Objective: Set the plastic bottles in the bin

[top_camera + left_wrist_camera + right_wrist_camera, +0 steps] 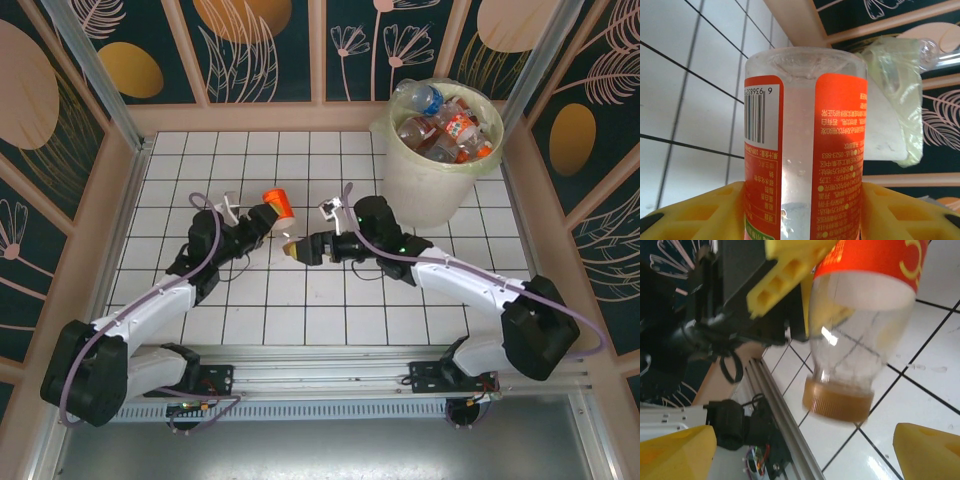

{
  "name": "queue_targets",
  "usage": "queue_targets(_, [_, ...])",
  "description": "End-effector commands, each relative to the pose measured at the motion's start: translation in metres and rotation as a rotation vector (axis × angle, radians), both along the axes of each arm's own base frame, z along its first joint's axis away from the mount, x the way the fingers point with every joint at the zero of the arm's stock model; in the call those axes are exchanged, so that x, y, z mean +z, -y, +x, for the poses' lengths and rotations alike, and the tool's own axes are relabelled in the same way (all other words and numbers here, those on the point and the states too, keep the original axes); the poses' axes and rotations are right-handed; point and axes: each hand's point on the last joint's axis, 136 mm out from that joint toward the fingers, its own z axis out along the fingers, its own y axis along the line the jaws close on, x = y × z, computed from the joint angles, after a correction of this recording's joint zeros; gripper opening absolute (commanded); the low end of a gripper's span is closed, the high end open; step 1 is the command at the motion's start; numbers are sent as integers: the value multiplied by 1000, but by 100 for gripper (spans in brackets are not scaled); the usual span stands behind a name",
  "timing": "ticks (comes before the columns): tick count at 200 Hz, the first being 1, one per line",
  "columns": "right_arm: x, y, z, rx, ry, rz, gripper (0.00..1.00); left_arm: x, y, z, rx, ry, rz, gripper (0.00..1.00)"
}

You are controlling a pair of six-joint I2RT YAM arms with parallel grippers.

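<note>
One orange-labelled bottle (pixel 278 203) is pinched in the left gripper (pixel 264 218), centre frame; the right gripper (pixel 297 248), spread, faces it. Next comes probably a handover toward the upper-right bin (pixel 420 190).

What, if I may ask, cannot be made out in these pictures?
- Left wrist: the held bottle runs off the bottom edge, cap end unseen; it also covers part of the bin.
- Right wrist: the cap is blurred, any print unreadable.
- Top: the bottles on top in the bin hide whatever lies beneath.
</note>
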Motion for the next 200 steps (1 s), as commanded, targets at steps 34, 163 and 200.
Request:
queue_targets(34, [13, -12, 20, -64, 42, 19, 86, 43, 16, 1, 11, 78, -111, 54])
queue_targets(163, [6, -12, 23, -74, 31, -8, 39, 38, 28, -1, -21, 76, -101, 56])
queue_targets(200, [14, 0, 25, -116, 52, -14, 37, 52, 31, 0, -38, 114, -87, 96])
